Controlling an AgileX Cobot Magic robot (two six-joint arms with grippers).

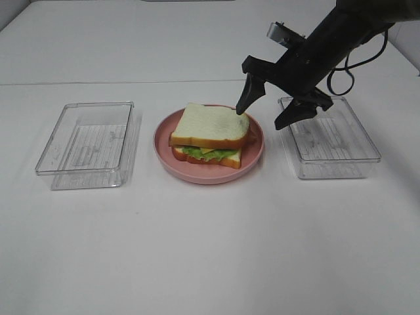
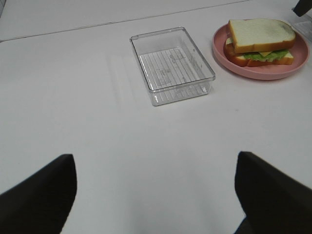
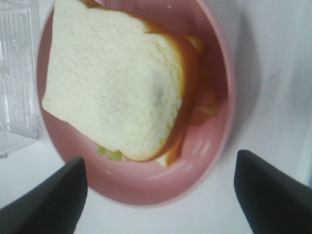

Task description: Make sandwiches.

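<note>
A sandwich of two white bread slices with lettuce and cheese between them lies on the round pink plate at the table's middle. My right gripper hangs open just above the plate's right side, one fingertip close to the top slice's right corner, holding nothing. The right wrist view looks straight down on the sandwich and plate between spread fingers. My left gripper is open over bare table, well away from the sandwich; the arm itself does not show in the high view.
A clear plastic tray stands left of the plate, also in the left wrist view. A second clear tray stands right of the plate, under my right arm. White table surrounds them.
</note>
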